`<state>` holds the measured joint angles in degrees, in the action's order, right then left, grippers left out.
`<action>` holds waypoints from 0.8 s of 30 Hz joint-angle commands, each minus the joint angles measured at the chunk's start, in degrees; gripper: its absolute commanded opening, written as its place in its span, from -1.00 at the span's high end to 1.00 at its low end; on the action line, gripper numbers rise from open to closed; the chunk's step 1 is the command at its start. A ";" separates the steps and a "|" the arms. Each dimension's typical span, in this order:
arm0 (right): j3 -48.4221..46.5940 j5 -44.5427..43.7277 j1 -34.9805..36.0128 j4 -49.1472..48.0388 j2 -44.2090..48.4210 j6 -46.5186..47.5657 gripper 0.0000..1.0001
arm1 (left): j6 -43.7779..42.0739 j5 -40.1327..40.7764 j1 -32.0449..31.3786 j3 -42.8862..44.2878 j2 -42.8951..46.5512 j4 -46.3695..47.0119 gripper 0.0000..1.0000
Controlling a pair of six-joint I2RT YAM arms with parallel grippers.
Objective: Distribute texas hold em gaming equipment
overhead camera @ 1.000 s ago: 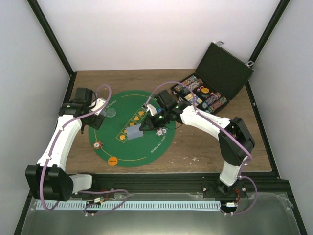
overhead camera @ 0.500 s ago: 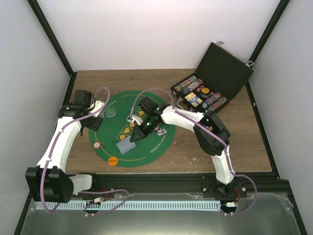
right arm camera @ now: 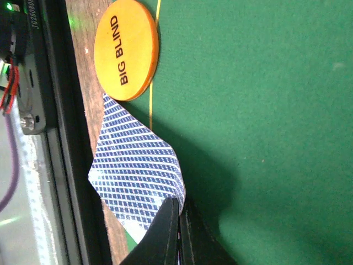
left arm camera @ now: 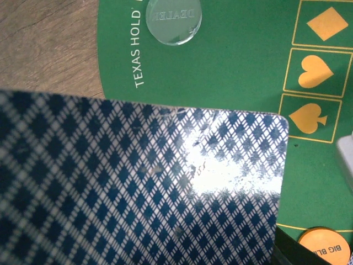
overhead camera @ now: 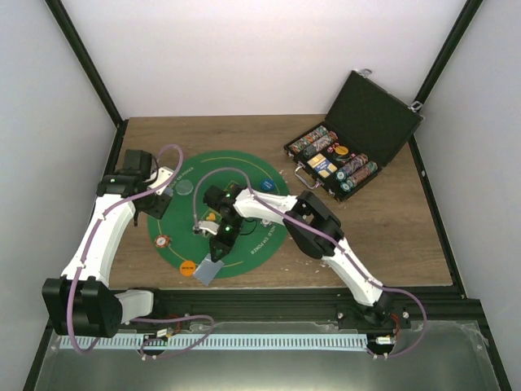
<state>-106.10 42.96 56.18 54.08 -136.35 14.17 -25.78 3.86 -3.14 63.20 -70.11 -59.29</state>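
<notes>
My right gripper is shut on the corner of a blue-backed playing card. The card hangs bent over the near rim of the green mat, right beside the orange BIG BLIND disc. From above, that card sits just right of the orange disc. My left gripper hovers at the mat's left rim. A blue diamond-backed playing card held there fills its wrist view and hides the fingers. A clear DEALER disc lies on the mat ahead of it.
A striped poker chip lies on the mat's left side and a blue disc toward its far right. The open black case with rows of chips stands at the back right. The black table frame runs close by the held card.
My right gripper has carried its card from the middle of the mat to the near rim beside the orange disc. The left arm has stayed put.
</notes>
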 commanded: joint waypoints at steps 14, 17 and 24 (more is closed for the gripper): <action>-2.13 -10.57 2.26 -3.89 2.84 6.02 0.40 | 0.09 0.20 0.32 1.84 -0.45 -0.57 -0.02; -0.52 -13.34 1.99 -6.45 7.22 5.10 0.14 | -0.07 -0.42 0.32 1.97 -0.66 -0.61 -0.02; 9.56 -12.66 -3.23 -13.88 23.62 -1.91 -0.39 | -3.14 -4.77 0.05 4.33 -1.24 -1.66 -0.03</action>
<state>-100.57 30.55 56.86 46.54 -123.57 16.97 -26.44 3.05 -3.07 64.75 -71.18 -60.05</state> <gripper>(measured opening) 0.619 0.513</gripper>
